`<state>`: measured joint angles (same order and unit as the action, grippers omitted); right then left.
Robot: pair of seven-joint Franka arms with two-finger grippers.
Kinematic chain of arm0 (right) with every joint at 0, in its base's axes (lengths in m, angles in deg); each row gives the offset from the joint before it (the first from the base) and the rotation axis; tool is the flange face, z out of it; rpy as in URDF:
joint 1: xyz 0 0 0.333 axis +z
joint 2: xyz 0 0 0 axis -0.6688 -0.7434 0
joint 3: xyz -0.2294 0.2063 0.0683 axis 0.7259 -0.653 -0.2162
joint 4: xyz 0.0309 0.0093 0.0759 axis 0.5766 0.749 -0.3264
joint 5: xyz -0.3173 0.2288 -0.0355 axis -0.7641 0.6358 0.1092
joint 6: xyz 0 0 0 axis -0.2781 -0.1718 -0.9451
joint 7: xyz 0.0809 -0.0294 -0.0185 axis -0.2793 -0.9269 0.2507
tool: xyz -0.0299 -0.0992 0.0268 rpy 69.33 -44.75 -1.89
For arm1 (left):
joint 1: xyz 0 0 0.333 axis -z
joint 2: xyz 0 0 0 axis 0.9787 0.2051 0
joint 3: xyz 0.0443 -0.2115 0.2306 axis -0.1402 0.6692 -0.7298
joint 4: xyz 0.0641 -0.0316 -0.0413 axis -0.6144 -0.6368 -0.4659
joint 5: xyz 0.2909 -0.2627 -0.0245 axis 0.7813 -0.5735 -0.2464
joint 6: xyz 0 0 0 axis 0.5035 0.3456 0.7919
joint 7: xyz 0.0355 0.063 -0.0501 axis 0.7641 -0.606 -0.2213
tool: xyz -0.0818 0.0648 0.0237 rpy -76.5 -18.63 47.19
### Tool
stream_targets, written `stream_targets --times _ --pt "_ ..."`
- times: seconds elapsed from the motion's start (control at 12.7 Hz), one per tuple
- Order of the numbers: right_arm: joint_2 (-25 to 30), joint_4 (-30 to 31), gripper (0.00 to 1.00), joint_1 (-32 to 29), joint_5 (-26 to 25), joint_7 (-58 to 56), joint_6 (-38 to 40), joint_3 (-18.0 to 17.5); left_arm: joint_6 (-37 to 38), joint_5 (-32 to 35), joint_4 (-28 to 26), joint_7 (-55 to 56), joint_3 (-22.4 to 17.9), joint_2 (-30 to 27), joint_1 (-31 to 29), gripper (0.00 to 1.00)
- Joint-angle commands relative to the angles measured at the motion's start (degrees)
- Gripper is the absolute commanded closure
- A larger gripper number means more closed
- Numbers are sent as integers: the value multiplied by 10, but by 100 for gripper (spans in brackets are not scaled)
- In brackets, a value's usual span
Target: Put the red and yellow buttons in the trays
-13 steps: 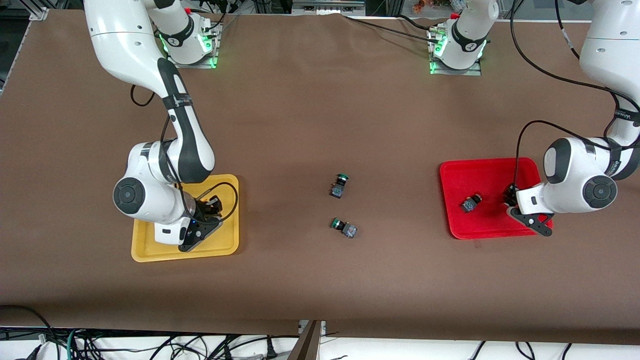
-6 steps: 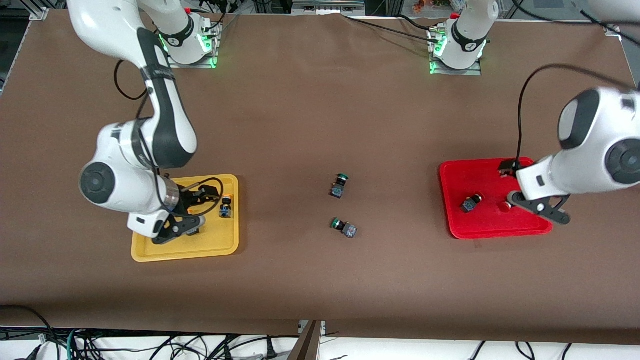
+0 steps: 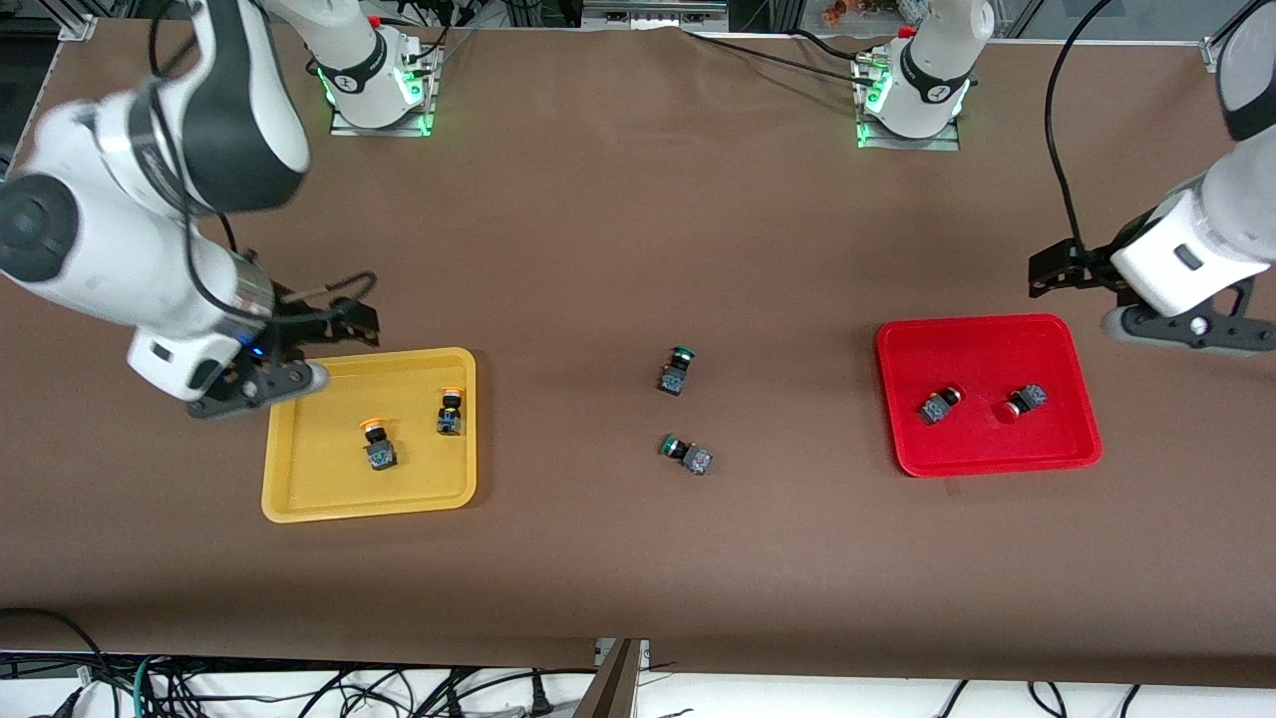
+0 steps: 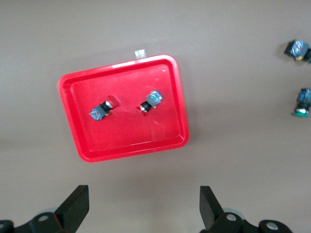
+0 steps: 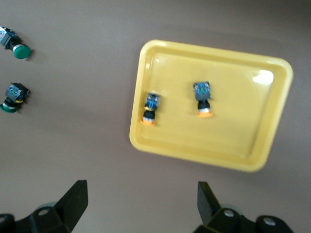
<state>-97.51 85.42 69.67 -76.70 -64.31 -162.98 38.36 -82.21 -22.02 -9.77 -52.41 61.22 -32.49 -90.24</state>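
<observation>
The yellow tray (image 3: 424, 487) holds two yellow-capped buttons (image 3: 378, 444) (image 3: 450, 411). The red tray (image 3: 982, 444) holds two red-capped buttons (image 3: 939, 404) (image 3: 1023, 403). My right gripper (image 3: 261, 384) is open and empty, raised over the table by the yellow tray's corner toward the right arm's end. My left gripper (image 3: 1186, 329) is open and empty, raised over the table by the red tray's corner toward the left arm's end. The left wrist view shows its open gripper (image 4: 144, 213), the red tray (image 4: 131, 133) and both red buttons (image 4: 103, 108) (image 4: 149, 102). The right wrist view shows its open gripper (image 5: 142, 208), the yellow tray (image 5: 233, 138) and both yellow buttons (image 5: 150, 108) (image 5: 203, 99).
Two green-capped buttons (image 3: 678, 369) (image 3: 687, 453) lie on the brown table between the trays. They also show in the left wrist view (image 4: 297, 49) (image 4: 302, 101) and the right wrist view (image 5: 14, 43) (image 5: 13, 96). Cables hang at the table's near edge.
Both grippers have risen out of their trays and drawn back toward the table's ends. One yellow button and one red button that they hid now lie loose in the trays.
</observation>
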Motion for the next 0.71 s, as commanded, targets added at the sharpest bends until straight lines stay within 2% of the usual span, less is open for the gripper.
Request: stream_targets --times 0.0,0.08,0.24,0.32,0.63 --pt "67 48 0 5 -35 29 20 5 -6 -71 -41 66 -143 -52 85 0" --pt "95 83 0 5 -51 31 14 5 -20 -76 -70 93 -144 -62 84 0" --pt "147 158 0 5 -81 32 -31 3 -109 -33 -154 97 -144 -117 98 0" --pt "151 162 0 5 -90 32 -32 3 -115 -27 -172 97 -144 -127 104 0" --pt "138 132 0 4 -106 30 -33 2 -113 -29 -173 24 -148 -135 119 0"
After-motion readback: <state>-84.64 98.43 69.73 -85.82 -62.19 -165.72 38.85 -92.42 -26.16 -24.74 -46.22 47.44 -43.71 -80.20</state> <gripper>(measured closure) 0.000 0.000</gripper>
